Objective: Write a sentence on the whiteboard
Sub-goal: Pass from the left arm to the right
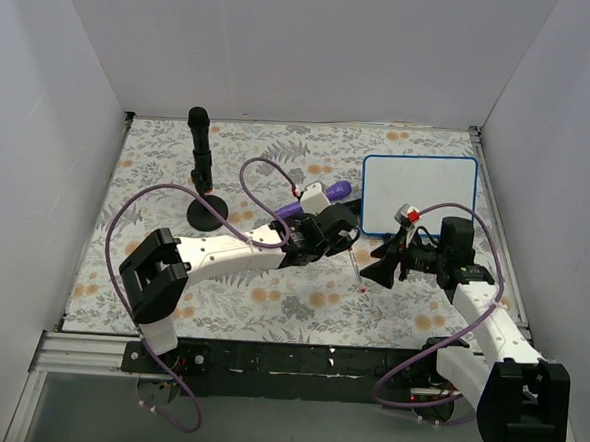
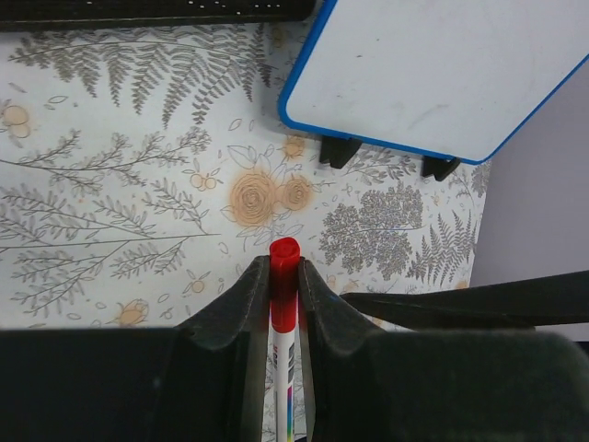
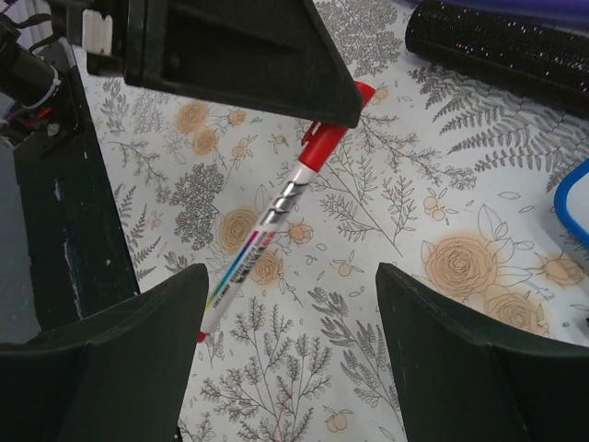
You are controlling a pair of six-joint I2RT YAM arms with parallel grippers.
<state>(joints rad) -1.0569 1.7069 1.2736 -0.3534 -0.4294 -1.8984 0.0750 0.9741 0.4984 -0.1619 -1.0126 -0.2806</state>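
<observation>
The left gripper is pinched tight on a red-capped marker, the cap poking out past its fingertips. The right gripper stands spread wide, holding nothing, just beside the marker. The whiteboard lies flat on the floral mat, beyond both grippers and touching neither.

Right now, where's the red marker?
Top view: the marker is right of centre, clamped in the left gripper, off the near-left corner of the whiteboard, beside the open right gripper.
</observation>
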